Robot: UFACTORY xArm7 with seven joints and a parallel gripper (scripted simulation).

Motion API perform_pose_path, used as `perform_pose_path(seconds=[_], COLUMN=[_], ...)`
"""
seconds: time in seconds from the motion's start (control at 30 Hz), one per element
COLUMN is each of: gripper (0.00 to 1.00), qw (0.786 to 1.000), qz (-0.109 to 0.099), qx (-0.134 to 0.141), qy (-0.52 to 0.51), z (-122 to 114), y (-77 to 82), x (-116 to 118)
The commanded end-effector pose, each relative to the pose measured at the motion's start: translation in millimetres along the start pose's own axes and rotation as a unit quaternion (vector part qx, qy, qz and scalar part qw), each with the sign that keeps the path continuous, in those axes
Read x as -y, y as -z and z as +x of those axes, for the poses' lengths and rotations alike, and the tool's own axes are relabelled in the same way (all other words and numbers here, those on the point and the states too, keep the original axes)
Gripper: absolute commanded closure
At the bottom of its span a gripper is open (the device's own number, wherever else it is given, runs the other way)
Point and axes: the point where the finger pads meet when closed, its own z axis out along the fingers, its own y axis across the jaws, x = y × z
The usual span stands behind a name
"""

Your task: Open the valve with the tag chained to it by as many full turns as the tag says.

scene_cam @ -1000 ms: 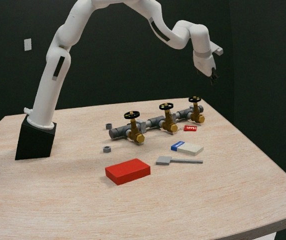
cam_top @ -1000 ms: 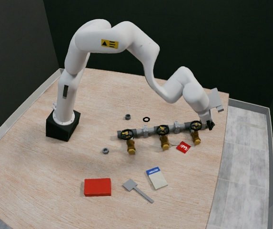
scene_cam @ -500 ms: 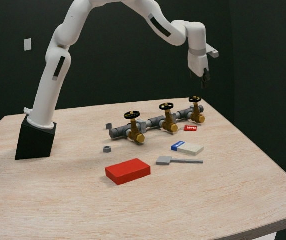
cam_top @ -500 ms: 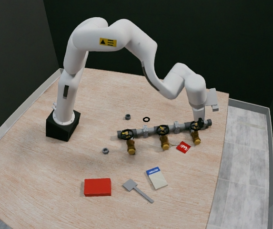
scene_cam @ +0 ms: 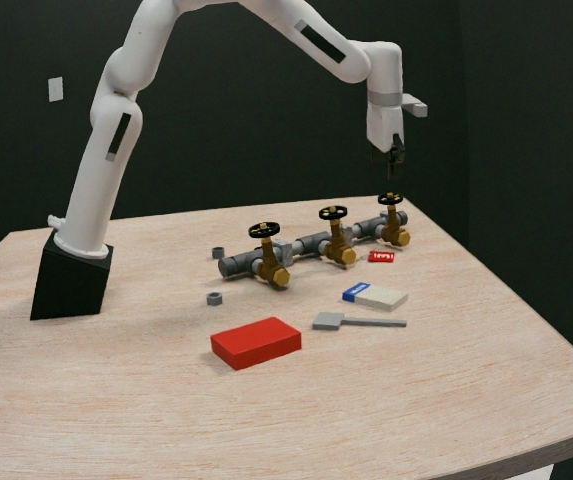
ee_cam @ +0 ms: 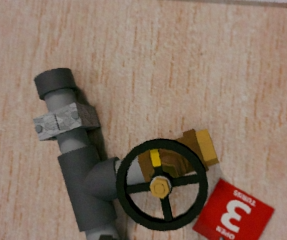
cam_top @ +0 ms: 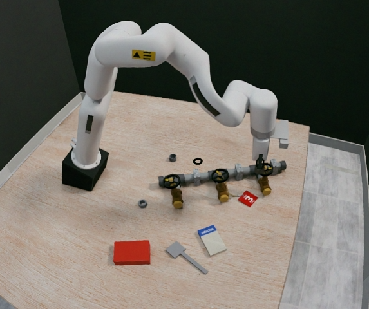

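A grey pipe lies on the table with three brass valves, each with a black handwheel: left, middle and right. A red tag marked 3 lies on the table between the middle and right valves. A thin line runs from it toward the middle valve's foot. My gripper is open and empty, pointing down a short way above the right handwheel. The wrist view shows that handwheel with a yellow mark, and the tag beside it.
A red block, a grey flat tool and a white box with a blue end lie nearer the front. Two grey nuts and a black ring lie near the pipe. The table edge is just right of the right valve.
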Motion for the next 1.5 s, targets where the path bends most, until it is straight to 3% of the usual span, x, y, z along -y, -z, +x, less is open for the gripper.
perform_pose_path(seconds=[0.0, 0.13, 0.2, 0.3, 0.4, 1.47], gripper=[0.0, 0.0, 0.0, 0.0, 0.0, 0.0], qw=[0.999, 0.996, 0.996, 0.993, 0.992, 0.991], qz=[-0.04, -0.072, -0.072, -0.099, -0.11, -0.112], qx=[0.012, 0.017, 0.017, 0.018, 0.018, 0.018], qy=[-0.025, -0.044, -0.044, -0.059, -0.065, -0.066], z=[-8, -15, -15, -19, -21, -21], y=[2.4, 3.5, 3.5, 4.9, 5.6, 5.8], x=[-4, -8, -8, -12, -13, -14])
